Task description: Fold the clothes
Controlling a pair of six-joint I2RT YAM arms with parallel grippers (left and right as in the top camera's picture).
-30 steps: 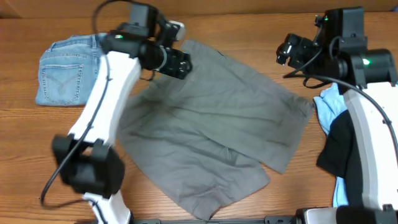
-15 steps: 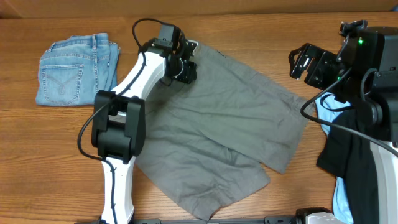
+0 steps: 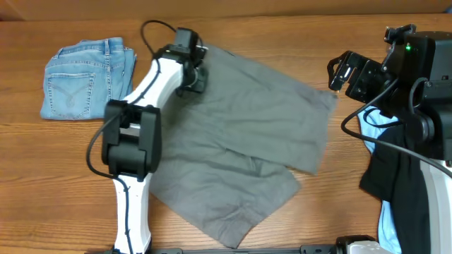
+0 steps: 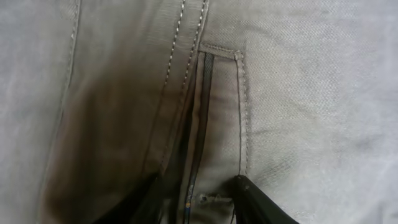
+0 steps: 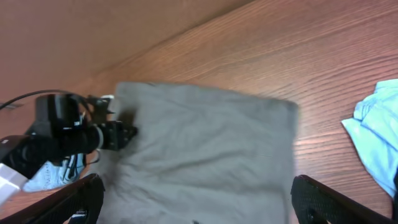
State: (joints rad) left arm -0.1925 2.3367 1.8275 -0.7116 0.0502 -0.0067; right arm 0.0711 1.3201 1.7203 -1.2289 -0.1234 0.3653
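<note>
Matt grey twill cloth shorts point(image 3: 247, 134) with raised stitching are lying on a smooth wood-grain table point(image 3: 56, 176), faded blue denim jeans point(image 3: 81, 81) lying far left.

- Left arm point(image 3: 150, 83): white links stretched from near table edge toward far side; black elbow joint mid-reach.
- Left gripper point(image 3: 192, 73): pointed down, low on grey shorts point(image 3: 254, 120). Wrist view: two dark fingers point(image 4: 252, 200) pressed into cloth, ridge of fabric pinched between, jaws part-closed.
- Right arm point(image 3: 417, 85): folded upright at right side, wrist raised above table.
- Right gripper point(image 3: 351, 73): aimed toward centre, jaws spread wide, empty. Wrist view: fingers point(image 5: 68, 199) at lower corners.
</note>
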